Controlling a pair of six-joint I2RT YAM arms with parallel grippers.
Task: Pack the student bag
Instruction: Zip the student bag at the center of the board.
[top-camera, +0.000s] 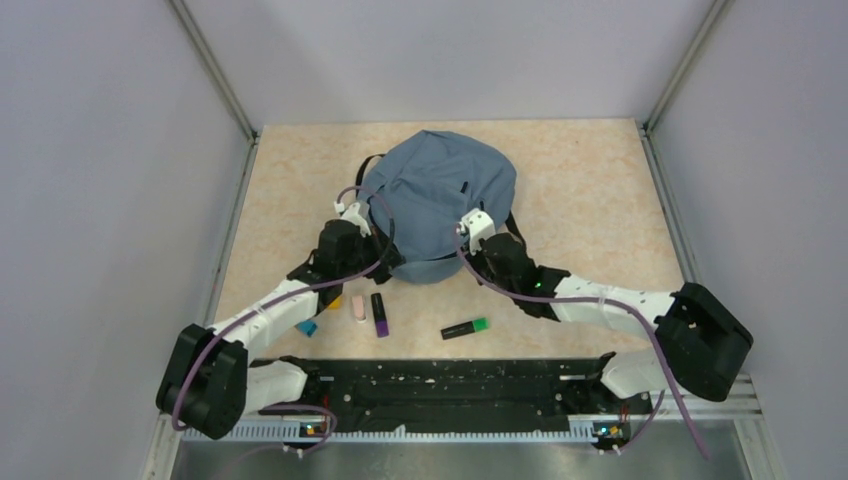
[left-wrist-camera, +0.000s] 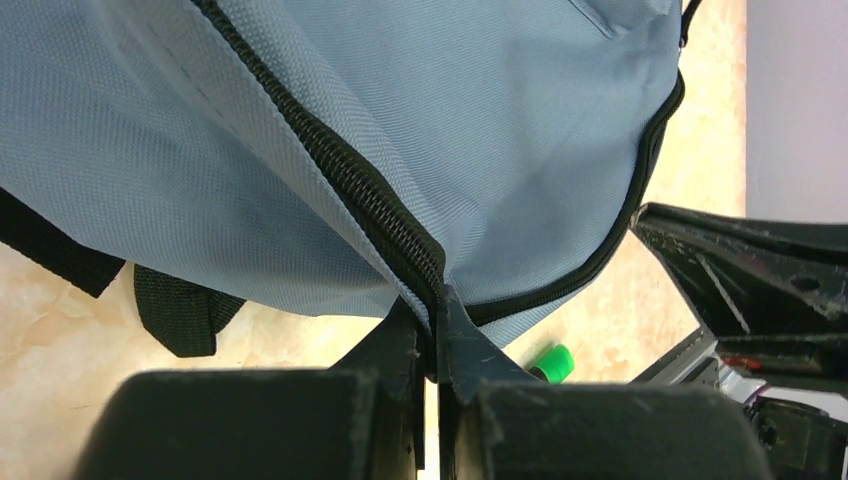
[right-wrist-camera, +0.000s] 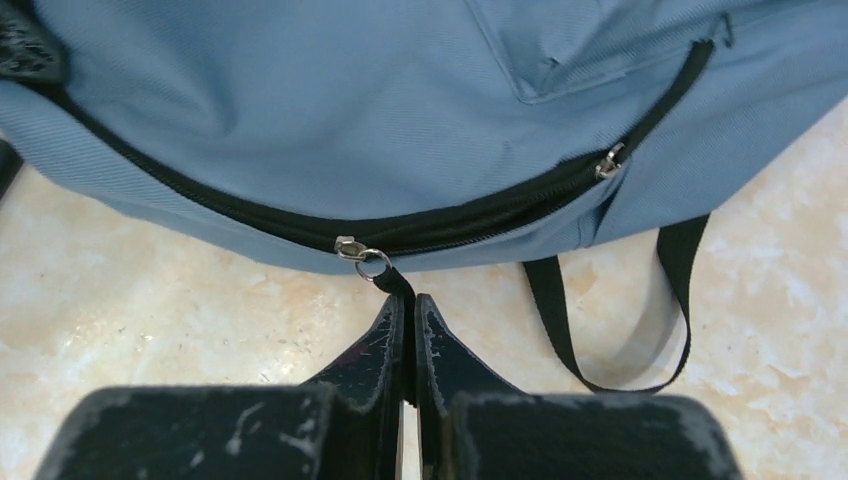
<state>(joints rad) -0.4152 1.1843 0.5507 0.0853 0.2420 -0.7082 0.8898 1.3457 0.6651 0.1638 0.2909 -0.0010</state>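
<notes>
Looking from above: student bag (top-camera: 440, 185) lies mid-tabletop (top-camera: 590, 190), toward the far side; green highlighter (top-camera: 466, 327) on the near side, apart from it.
Left wrist view: left hand (left-wrist-camera: 432, 305) pinched together on the bag's black zipper seam (left-wrist-camera: 340, 170) at its near edge.
Right wrist view: right hand (right-wrist-camera: 405, 302) clamped on the black zipper pull (right-wrist-camera: 393, 281) hanging from the slider ring.

On the beige marbled surface (top-camera: 600, 200), toward the near edge, lie a green-capped black marker (top-camera: 465, 327), a purple marker (top-camera: 380, 314) and a pink one (top-camera: 358, 308) just beside each other to its left, and a small blue piece (top-camera: 306, 327) farther left.
</notes>
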